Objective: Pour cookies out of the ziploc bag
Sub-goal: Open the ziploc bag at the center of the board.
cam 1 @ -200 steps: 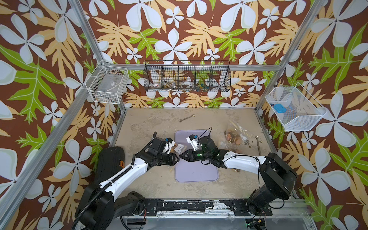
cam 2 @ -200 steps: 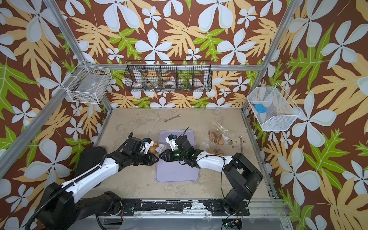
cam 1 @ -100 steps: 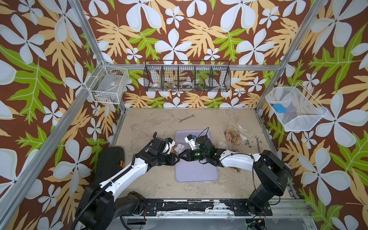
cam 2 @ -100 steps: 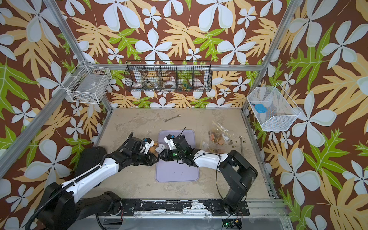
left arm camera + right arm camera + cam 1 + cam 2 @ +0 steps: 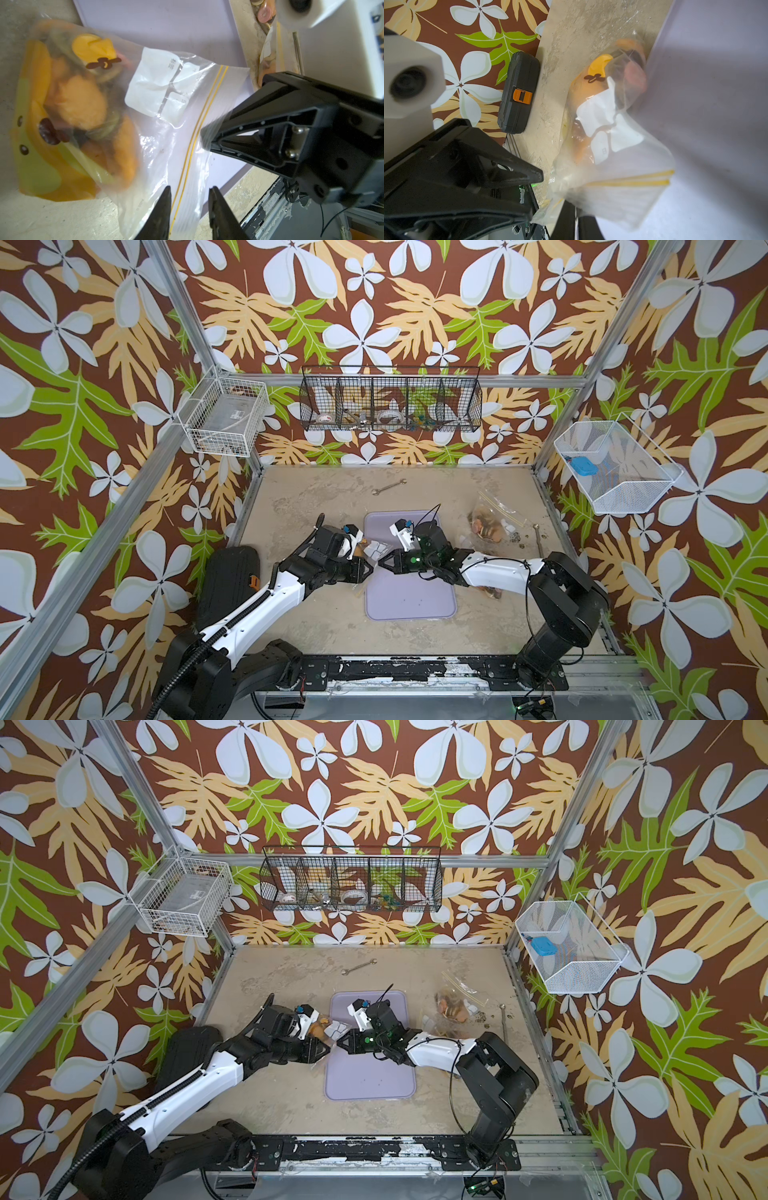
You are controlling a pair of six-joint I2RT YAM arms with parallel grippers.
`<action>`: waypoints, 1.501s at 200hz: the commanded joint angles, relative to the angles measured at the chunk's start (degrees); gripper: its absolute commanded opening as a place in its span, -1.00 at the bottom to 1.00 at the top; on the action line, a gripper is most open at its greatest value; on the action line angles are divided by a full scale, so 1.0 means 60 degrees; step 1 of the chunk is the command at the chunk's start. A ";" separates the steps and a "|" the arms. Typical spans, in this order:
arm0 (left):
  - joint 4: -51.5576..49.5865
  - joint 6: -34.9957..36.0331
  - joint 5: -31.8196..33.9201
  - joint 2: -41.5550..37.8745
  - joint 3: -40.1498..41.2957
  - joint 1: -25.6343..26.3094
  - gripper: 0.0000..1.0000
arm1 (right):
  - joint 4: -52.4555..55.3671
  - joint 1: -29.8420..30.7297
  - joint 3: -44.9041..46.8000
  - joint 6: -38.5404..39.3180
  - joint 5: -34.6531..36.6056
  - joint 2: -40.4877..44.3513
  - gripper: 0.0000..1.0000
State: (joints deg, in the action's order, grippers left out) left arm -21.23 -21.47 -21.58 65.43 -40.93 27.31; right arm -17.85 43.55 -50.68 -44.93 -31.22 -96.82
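Note:
A clear ziploc bag [image 5: 376, 549] [image 5: 338, 1029] with yellow zip lines and a white label lies at the left edge of the lilac tray [image 5: 409, 597]. Blurred orange, dark brown and pink cookies [image 5: 79, 104] [image 5: 635, 79] show through the plastic, together with a yellow-green piece. My right gripper [image 5: 381, 566] [image 5: 576, 216] is shut on the mouth edge of the ziploc bag [image 5: 612, 162]. My left gripper [image 5: 371, 571] [image 5: 190, 193] faces it tip to tip. Its jaws stand apart over the zip strip of the ziploc bag [image 5: 187, 87].
A second clear bag of round tan and pink biscuits [image 5: 486, 522] lies right of the tray, partly under my right arm. A wrench [image 5: 388, 486] lies at the back. A black case [image 5: 228, 580] sits left of the table. Wire baskets hang on the walls.
My right gripper has closed its jaws on the bag's mouth edge, and its arm shifted slightly left. The left arm has moved slightly.

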 commanded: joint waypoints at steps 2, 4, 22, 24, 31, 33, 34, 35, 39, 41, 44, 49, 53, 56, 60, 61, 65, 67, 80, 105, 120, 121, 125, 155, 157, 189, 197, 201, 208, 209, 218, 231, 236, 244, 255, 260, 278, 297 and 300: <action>-0.0106 -0.0034 0.0105 0.0129 -0.0150 -0.0005 -0.32 | -0.0043 0.0020 0.0034 0.0170 -0.0007 0.0161 -0.85; -0.0097 -0.0027 0.0091 0.0152 -0.0151 -0.0002 -0.32 | -0.0043 0.0010 0.0037 0.0165 0.0001 0.0160 -0.85; -0.0136 0.0102 0.0013 0.0340 -0.0246 -0.0004 -0.32 | 0.0015 0.0008 0.0067 0.0208 0.0009 0.0235 -0.90; -0.0134 0.0106 0.0002 0.0355 -0.0248 -0.0009 -0.32 | 0.0012 0.0008 0.0067 0.0219 0.0016 0.0233 -0.90; -0.0125 0.0134 -0.0026 0.0399 -0.0281 0.0002 -0.32 | 0.0009 0.0021 0.0080 0.0215 0.0018 0.0241 -0.90; -0.0123 0.0147 -0.0033 0.0414 -0.0294 -0.0007 -0.32 | 0.0003 0.0014 0.0077 0.0220 0.0018 0.0242 -0.91; -0.0123 0.0149 -0.0049 0.0416 -0.0296 -0.0009 -0.32 | 0.0009 0.0018 0.0080 0.0221 0.0018 0.0242 -0.91; -0.0131 0.0158 -0.0057 0.0417 -0.0304 0.0005 -0.32 | 0.0005 0.0020 0.0081 0.0214 0.0018 0.0235 -0.91; -0.0117 0.0168 -0.0067 0.0432 -0.0323 -0.0003 -0.32 | 0.0015 0.0019 0.0082 0.0219 0.0026 0.0236 -0.91; -0.0114 0.0185 -0.0069 0.0433 -0.0326 -0.0009 -0.32 | 0.0015 0.0021 0.0078 0.0221 0.0020 0.0241 -0.91; -0.0117 0.0190 -0.0080 0.0433 -0.0340 0.0002 -0.33 | 0.0028 0.0015 0.0070 0.0226 0.0037 0.0242 -0.92; -0.0121 0.0207 -0.0115 0.0412 -0.0367 0.0010 -0.33 | 0.0070 0.0013 0.0067 0.0232 0.0059 0.0235 -0.92; -0.0109 0.0216 -0.0123 0.0369 -0.0371 -0.0008 -0.33 | 0.0119 0.0019 0.0053 0.0238 0.0083 0.0226 -0.92; -0.0059 0.0209 -0.0123 0.0333 -0.0371 0.0002 -0.33 | 0.0138 0.0012 0.0041 0.0255 0.0096 0.0217 -0.93; -0.0005 0.0186 -0.0144 0.0278 -0.0357 0.0002 -0.33 | 0.0162 0.0014 0.0038 0.0265 0.0118 0.0227 -0.93; 0.0017 0.0183 -0.0141 0.0253 -0.0350 -0.0004 -0.33 | 0.0162 0.0011 0.0030 0.0273 0.0127 0.0220 -0.93; 0.0076 0.0149 -0.0145 0.0173 -0.0330 0.0000 -0.33 | 0.0188 0.0008 0.0026 0.0271 0.0135 0.0223 -0.94; 0.0117 0.0132 -0.0143 0.0134 -0.0317 -0.0001 -0.33 | 0.0187 0.0015 0.0024 0.0278 0.0135 0.0226 -0.94; 0.0278 0.0073 -0.0191 -0.0059 -0.0247 0.0004 -0.31 | 0.0206 0.0003 0.0003 0.0306 0.0136 0.0213 -0.95; 0.0272 0.0176 -0.0369 0.0087 -0.0224 0.0007 -0.31 | 0.0249 0.0007 -0.0021 0.0330 0.0115 0.0184 -1.00; 0.0298 0.0209 -0.0515 0.0224 -0.0217 0.0013 -0.31 | 0.0240 -0.0021 -0.0047 0.0325 0.0077 0.0184 -1.00; 0.0300 0.0209 -0.0517 0.0233 -0.0214 0.0008 -0.31 | 0.0237 -0.0014 -0.0048 0.0325 0.0077 0.0184 -1.00; 0.0302 0.0210 -0.0533 0.0255 -0.0209 0.0012 -0.31 | 0.0243 -0.0011 -0.0050 0.0321 0.0070 0.0197 -1.00; 0.0344 0.0297 -0.0570 0.0399 -0.0279 0.0004 -0.32 | 0.0246 -0.0040 -0.0067 0.0314 -0.0026 0.0253 -1.00; 0.0334 0.0298 -0.0583 0.0410 -0.0290 0.0004 -0.32 | 0.0249 -0.0041 -0.0065 0.0300 -0.0029 0.0267 -1.00; 0.0348 0.0328 -0.0555 0.0723 -0.0450 0.0091 -0.33 | 0.0248 -0.0081 -0.0021 0.0278 -0.0166 0.0301 -1.00; 0.0347 0.0342 -0.0527 0.0803 -0.0481 0.0092 -0.33 | 0.0241 -0.0091 -0.0021 0.0281 -0.0212 0.0301 -1.00; 0.0349 0.0347 -0.0502 0.0857 -0.0499 0.0103 -0.34 | 0.0239 -0.0094 -0.0014 0.0295 -0.0227 0.0314 -1.00; 0.0346 0.0355 -0.0463 0.0921 -0.0525 0.0117 -0.35 | 0.0235 -0.0087 0.0006 0.0270 -0.0232 0.0329 -1.00; 0.0353 0.0363 -0.0447 0.0941 -0.0529 0.0119 -0.35 | 0.0220 -0.0084 0.0007 0.0275 -0.0232 0.0330 -1.00; 0.0347 0.0358 -0.0404 0.1021 -0.0546 0.0132 -0.37 | 0.0215 -0.0081 0.0022 0.0266 -0.0259 0.0345 -1.00; 0.0351 0.0385 -0.0398 0.1072 -0.0587 0.0136 -0.39 | 0.0235 -0.0093 0.0023 0.0266 -0.0286 0.0330 -1.00; 0.0353 0.0400 -0.0397 0.1070 -0.0594 0.0136 -0.40 | 0.0248 -0.0088 0.0023 0.0266 -0.0283 0.0319 -1.00; 0.0363 0.0399 -0.0386 0.1055 -0.0605 0.0150 -0.41 | 0.0250 -0.0094 0.0011 0.0256 -0.0289 0.0302 -1.00; 0.0396 0.0400 -0.0340 0.1006 -0.0606 0.0150 -0.41 | 0.0251 -0.0087 0.0008 0.0287 -0.0341 0.0286 -1.00; 0.0403 0.0408 -0.0311 0.1011 -0.0606 0.0150 -0.41 | 0.0249 -0.0092 0.0021 0.0281 -0.0347 0.0297 -1.00; 0.0353 0.0441 -0.0277 0.1140 -0.0620 0.0162 -0.41 | 0.0216 -0.0095 0.0052 0.0284 -0.0392 0.0341 -1.00; 0.0332 0.0455 -0.0211 0.1296 -0.0634 0.0167 -0.57 | 0.0234 -0.0103 0.0067 0.0323 -0.0392 0.0381 -1.00; 0.0329 0.0459 -0.0198 0.1314 -0.0635 0.0165 -0.59 | 0.0235 -0.0107 0.0067 0.0325 -0.0392 0.0388 -1.00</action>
State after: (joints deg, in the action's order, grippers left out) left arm -19.38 -19.46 -23.81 72.58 -44.25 28.23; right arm -16.23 43.03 -50.46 -43.42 -32.99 -95.13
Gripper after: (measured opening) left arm 0.256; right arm 0.051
